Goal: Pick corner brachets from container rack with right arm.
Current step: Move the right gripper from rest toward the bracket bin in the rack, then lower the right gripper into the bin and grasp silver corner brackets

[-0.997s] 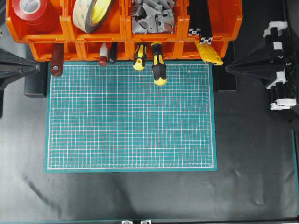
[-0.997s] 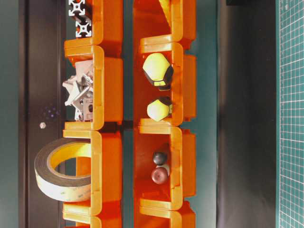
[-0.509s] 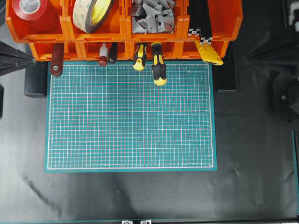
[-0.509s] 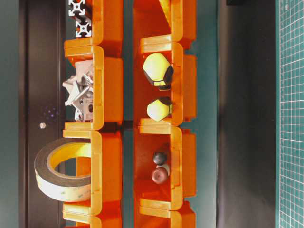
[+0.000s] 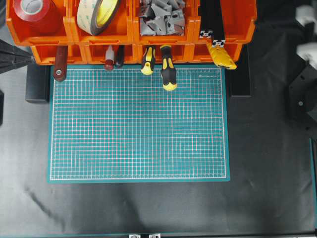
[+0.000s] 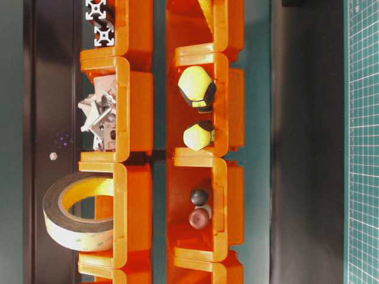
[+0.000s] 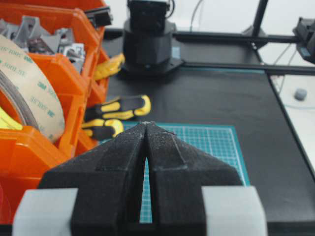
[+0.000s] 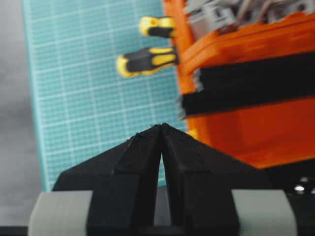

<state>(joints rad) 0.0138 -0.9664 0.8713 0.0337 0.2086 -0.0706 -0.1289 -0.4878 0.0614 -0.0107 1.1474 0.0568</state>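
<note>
Right wrist view: empty, closed right pincer [image 8: 161, 127] sits well short of corner brachets [image 8: 231, 12].

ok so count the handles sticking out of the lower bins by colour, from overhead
yellow-black handles: 2
red handles: 2
black handle: 1
yellow handle: 1
total: 6

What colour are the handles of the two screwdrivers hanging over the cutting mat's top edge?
Yellow and black screwdrivers; clearest in the overhead view.
</note>
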